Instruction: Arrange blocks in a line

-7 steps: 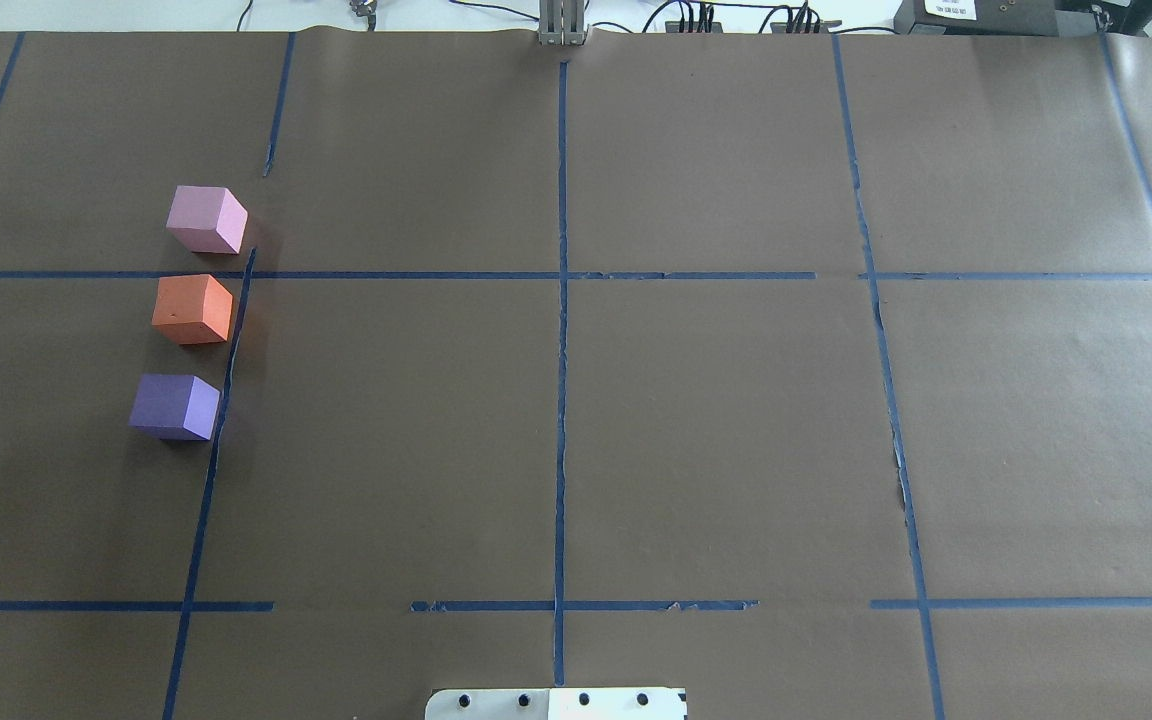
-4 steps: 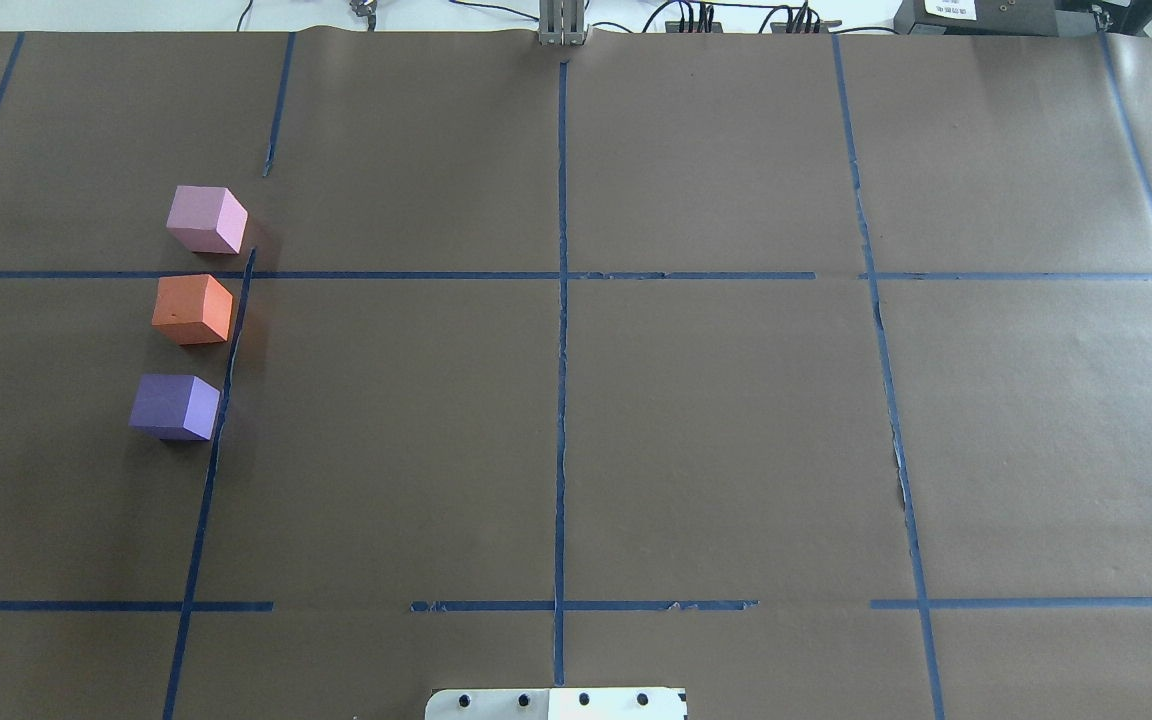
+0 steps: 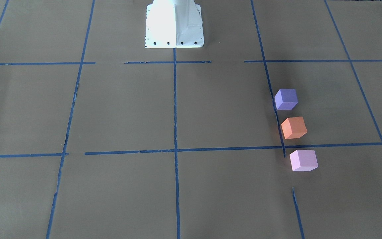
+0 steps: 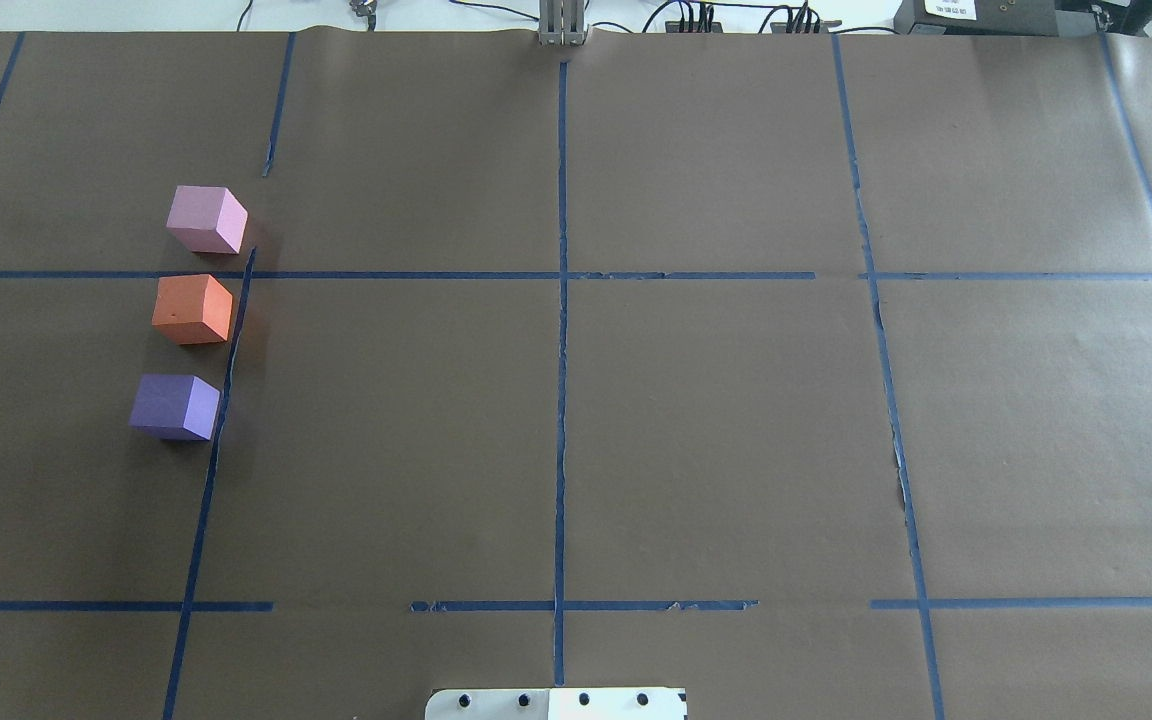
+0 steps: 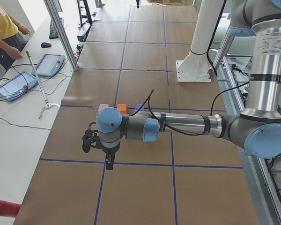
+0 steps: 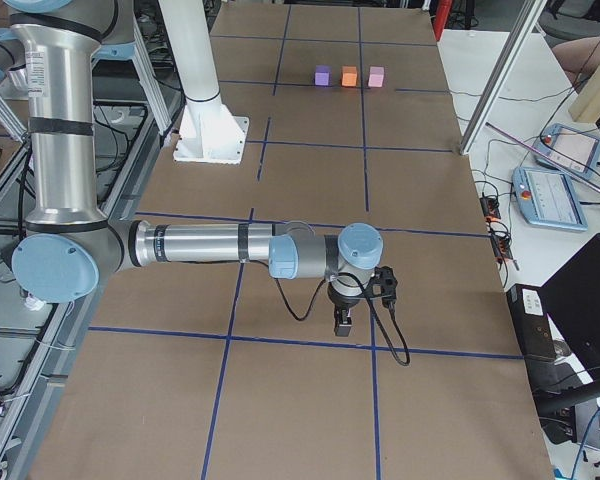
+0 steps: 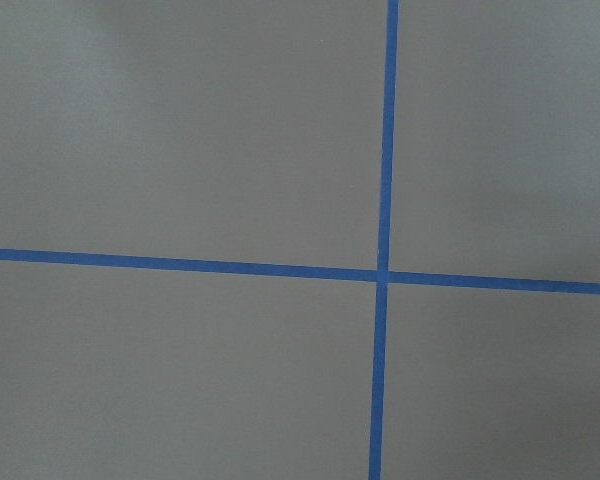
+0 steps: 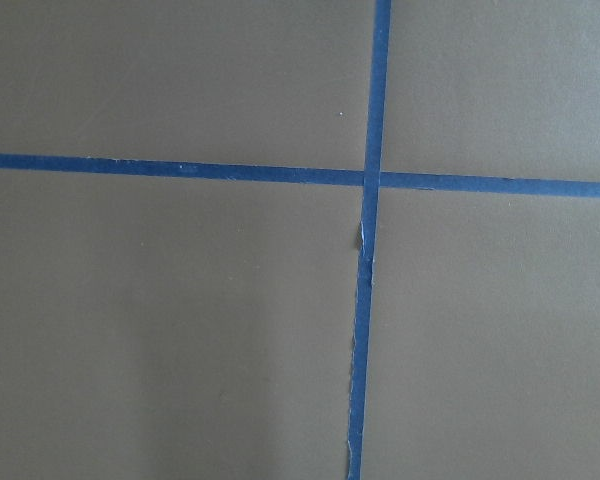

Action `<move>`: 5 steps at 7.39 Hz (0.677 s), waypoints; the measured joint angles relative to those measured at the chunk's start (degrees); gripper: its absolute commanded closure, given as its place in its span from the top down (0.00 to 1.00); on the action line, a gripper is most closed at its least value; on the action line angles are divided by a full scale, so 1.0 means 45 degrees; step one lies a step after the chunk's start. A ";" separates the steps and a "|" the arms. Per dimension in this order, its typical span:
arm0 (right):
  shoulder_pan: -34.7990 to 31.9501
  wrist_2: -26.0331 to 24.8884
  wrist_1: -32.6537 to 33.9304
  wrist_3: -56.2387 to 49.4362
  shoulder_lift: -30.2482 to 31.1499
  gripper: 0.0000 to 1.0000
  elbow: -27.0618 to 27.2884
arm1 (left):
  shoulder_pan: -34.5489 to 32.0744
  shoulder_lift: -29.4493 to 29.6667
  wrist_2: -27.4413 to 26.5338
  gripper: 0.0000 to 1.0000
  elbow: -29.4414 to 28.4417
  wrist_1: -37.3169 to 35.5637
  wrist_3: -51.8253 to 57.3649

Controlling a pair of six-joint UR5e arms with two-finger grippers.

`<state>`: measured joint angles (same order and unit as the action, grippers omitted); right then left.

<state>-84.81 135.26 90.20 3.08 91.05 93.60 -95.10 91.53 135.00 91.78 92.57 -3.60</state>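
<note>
In the front-facing view the violet block [image 3: 286, 99], orange block [image 3: 293, 127] and pink block [image 3: 303, 160] sit apart from one another on the paper-covered bench [image 3: 128, 109] toward 3 o'clock. Their row runs 12 to 6 o'clock just beside a blue tape line [image 3: 279, 126], probably used as a guide, so the line looks finished. Overhead, the row lies at 9 o'clock, and a black box [image 4: 1016, 20] at 1 o'clock carries a white label too small to read. From the left end, the left hand [image 5: 108, 161] hangs over bare paper, parked clear of the blocks, and I cannot tell its opening. From the right end, the right hand [image 6: 342, 322] does likewise, well apart from the blocks at 12 o'clock. Both wrist views show only paper and crossed tape, with no writing.
</note>
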 measured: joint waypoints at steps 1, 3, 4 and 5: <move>0.0000 0.0000 -0.0004 0.0000 0.0000 1.00 0.0000 | 0.0000 -0.0004 0.0000 1.00 0.0001 -0.0001 0.0000; 0.0000 0.0000 0.0002 0.0000 0.0000 1.00 0.0000 | 0.0000 -0.0008 0.0061 1.00 0.0018 -0.0013 0.0000; 0.0000 0.0000 0.0000 0.0000 0.0000 1.00 0.0000 | 0.0000 -0.0008 0.0166 1.00 0.0022 -0.0019 0.0000; 0.0000 0.0000 0.0000 0.0000 0.0000 1.00 0.0000 | 0.0000 -0.0008 0.0231 1.00 0.0028 -0.0032 0.0000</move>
<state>-84.82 135.26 90.20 3.08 91.05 93.60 -95.10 91.49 136.04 91.91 92.43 -3.60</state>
